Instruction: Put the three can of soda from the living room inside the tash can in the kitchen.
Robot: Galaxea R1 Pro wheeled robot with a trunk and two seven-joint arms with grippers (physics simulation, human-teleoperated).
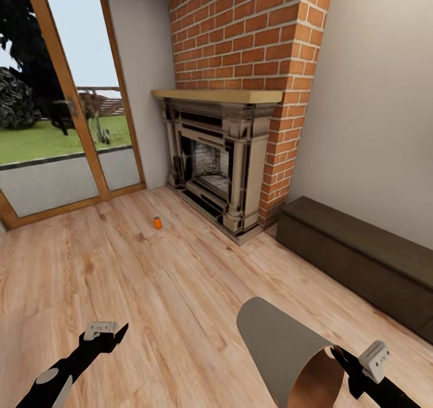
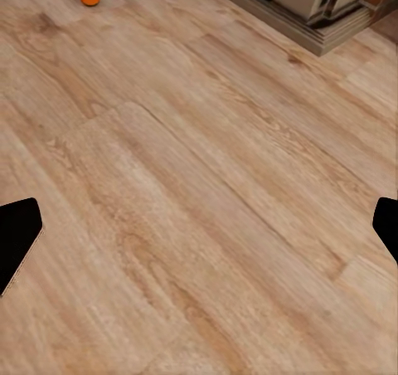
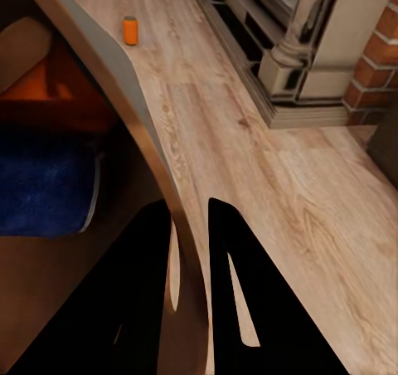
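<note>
Orange against pale planks, one soda can (image 1: pixel 157 222) stood upright on the wood floor (image 1: pixel 150 287), near the front corner of the brick fireplace (image 1: pixel 228 161) and well apart from both arms. Open floor lay between it and the robot. A low dark wooden chest (image 1: pixel 361 263) ran along the right-hand wall; glass doors (image 1: pixel 60 107) stood at the left. The right end effector (image 3: pixel 192 250) was clamped on the rim of the tilted grey trash can (image 1: pixel 282 351) (an orange can (image 3: pixel 50 89) and a blue can (image 3: pixel 46 184) lay inside). The left end effector (image 1: pixel 107 331) hung empty, fingers apart.
</note>
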